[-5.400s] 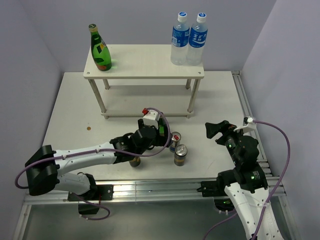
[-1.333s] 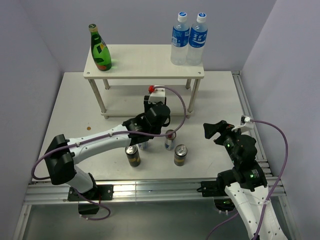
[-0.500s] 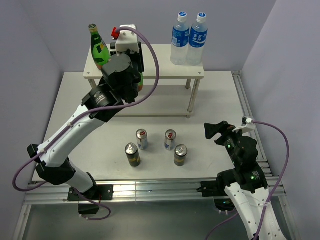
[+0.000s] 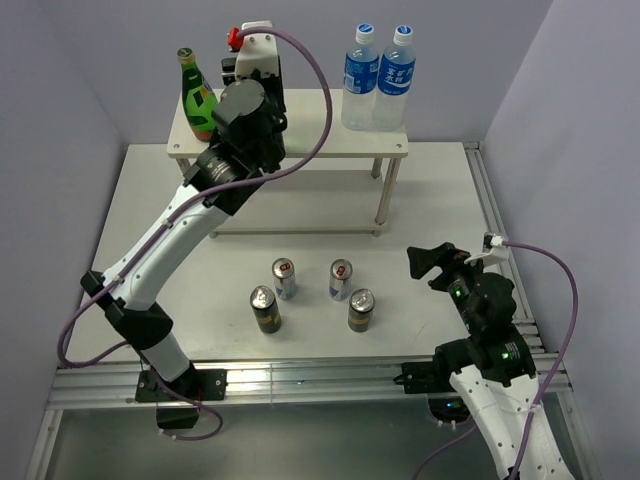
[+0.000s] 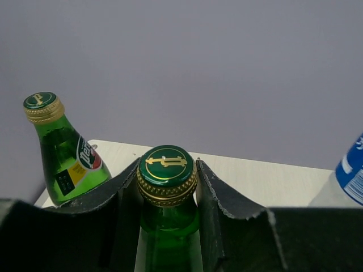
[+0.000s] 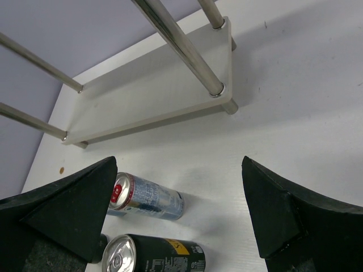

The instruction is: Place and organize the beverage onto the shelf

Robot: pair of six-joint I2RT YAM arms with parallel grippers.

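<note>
Green glass is gathering on the shelf [image 4: 300, 125]: one bottle [image 4: 199, 100] is standing at its left end, and the left gripper [image 5: 167, 187] is clenching a second bottle [image 5: 167, 181] by the neck just beside it. Four cans [image 4: 312, 297] are waiting on the table [image 4: 440, 190], near the right gripper [image 4: 428, 262], which is gaping, holding nothing.

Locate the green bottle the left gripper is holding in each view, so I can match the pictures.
Top external: hidden behind the left arm's wrist above the shelf, right of the other green bottle.
Left wrist: bottom center, the held green bottle between the left gripper fingers.
Right wrist: not in it.
Shared landmark: the other green bottle, at upper left in both views.
</note>
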